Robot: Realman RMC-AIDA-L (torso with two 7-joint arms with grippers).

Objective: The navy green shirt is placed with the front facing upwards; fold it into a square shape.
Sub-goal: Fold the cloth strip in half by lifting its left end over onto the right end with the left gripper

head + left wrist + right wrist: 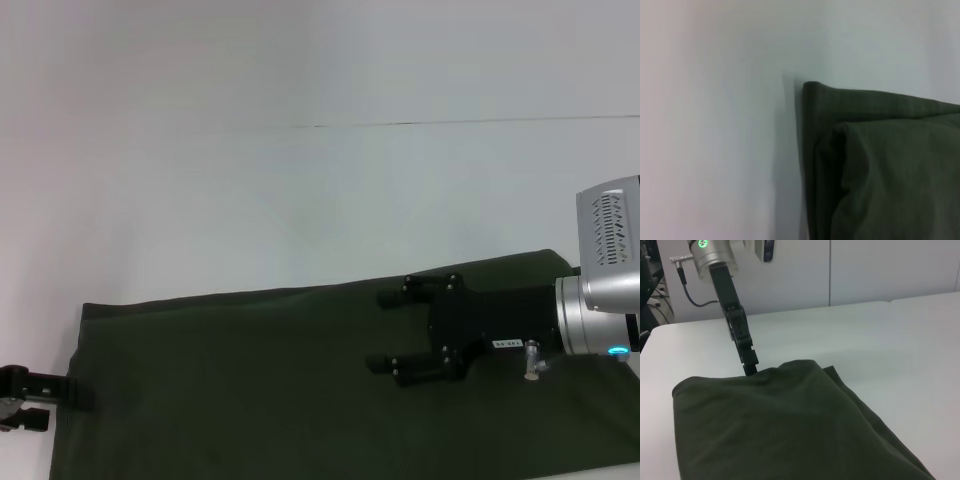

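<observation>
Navy green shirt (250,390) lies flat on the white table (300,200) as a long folded band, plain green side up, no print showing, running from the robot's left edge across to the right and rising slightly toward the right.

Left end: left gripper (50,398) sits low at the shirt's left edge, black fingers closed on the cloth edge there. Left wrist view shows the folded corner of the shirt (880,165), layers stacked, one fold rolled over another, against the bare table (715,125).

Right half: right gripper (385,332) hovers over the cloth, pointing left, its two black fingers spread wide apart, holding nothing. Whether the fingertips touch the fabric cannot be told.

Right wrist view: shirt (775,425) in front, left gripper (751,369) at its far edge.
</observation>
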